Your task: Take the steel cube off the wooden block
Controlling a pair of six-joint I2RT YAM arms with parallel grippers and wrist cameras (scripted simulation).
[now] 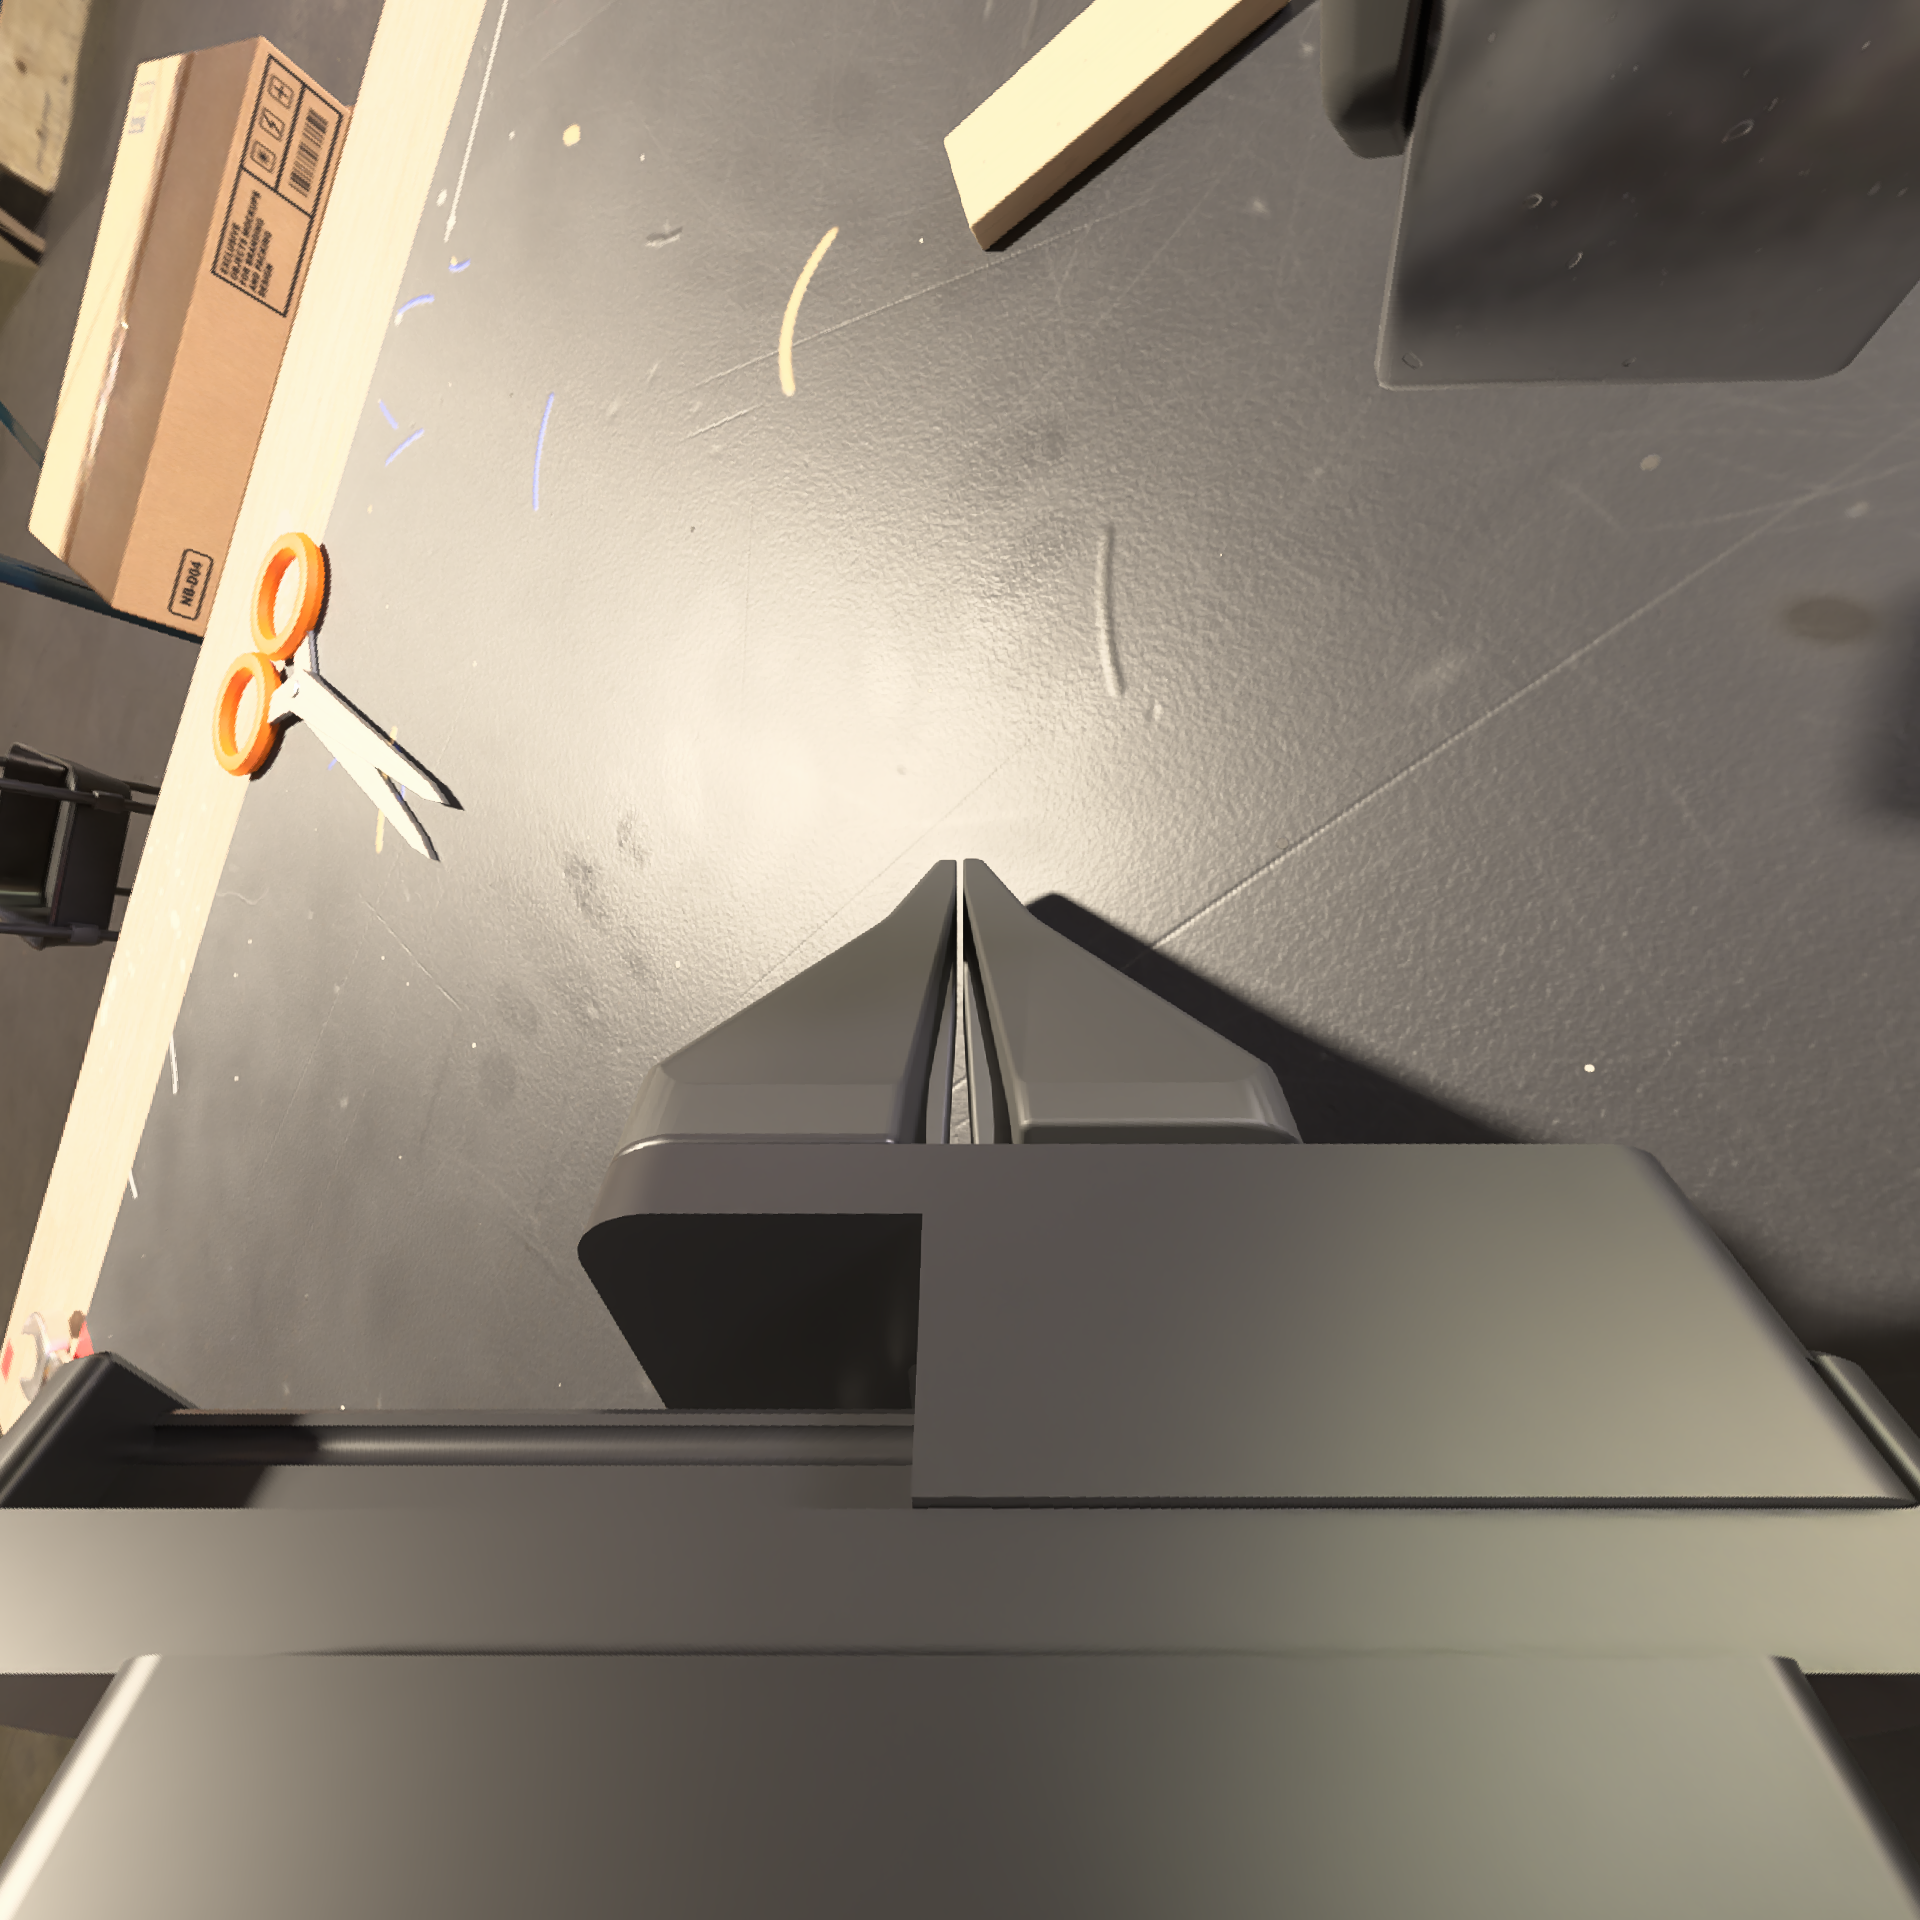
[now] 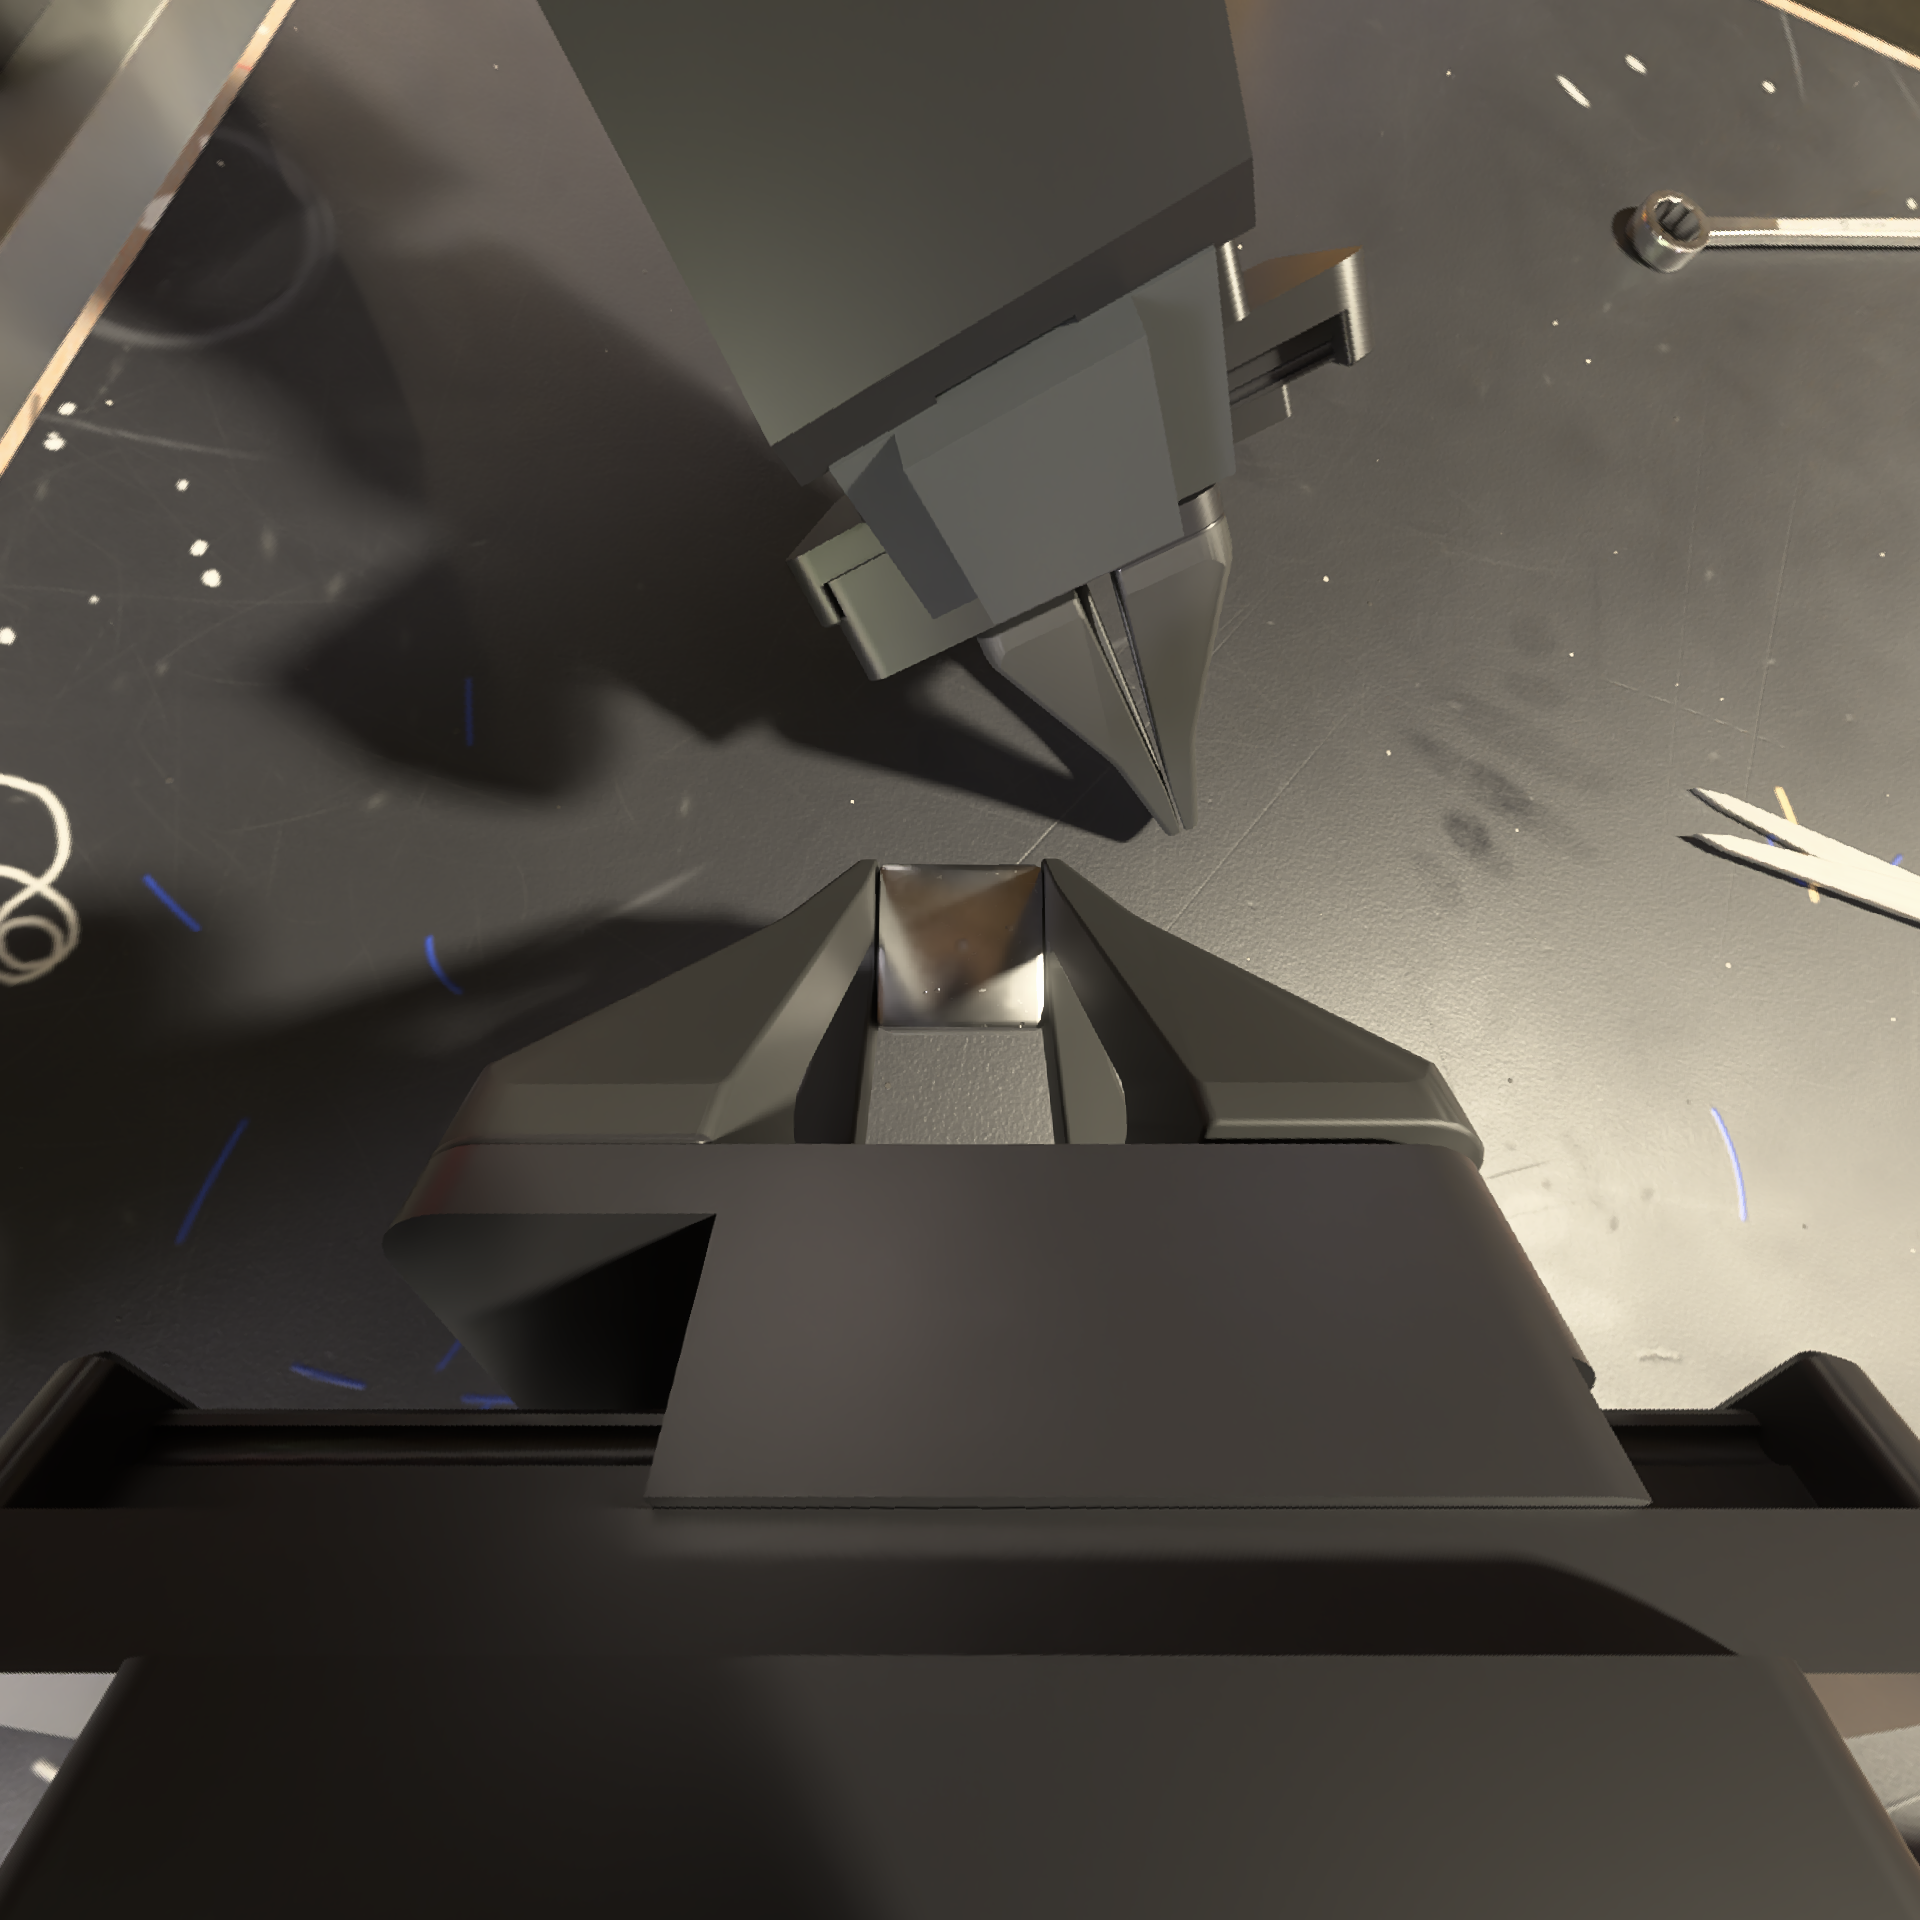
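My right gripper (image 2: 958, 883) is clamped on the steel cube (image 2: 958, 956), one finger against each side face, the dark tabletop (image 2: 1455, 1039) visible behind it. My left gripper (image 1: 958, 868) has its fingers pressed together with nothing between them; in the right wrist view it points down at the tabletop just beyond the cube. The wooden block (image 1: 1101, 114) lies at the far side of the left wrist view, its visible part bare. A closed cardboard box (image 1: 177, 332) stands off the far left edge, contents hidden. Scissors (image 1: 312, 696) and a wrench (image 2: 1756, 234) lie loose on the tabletop.
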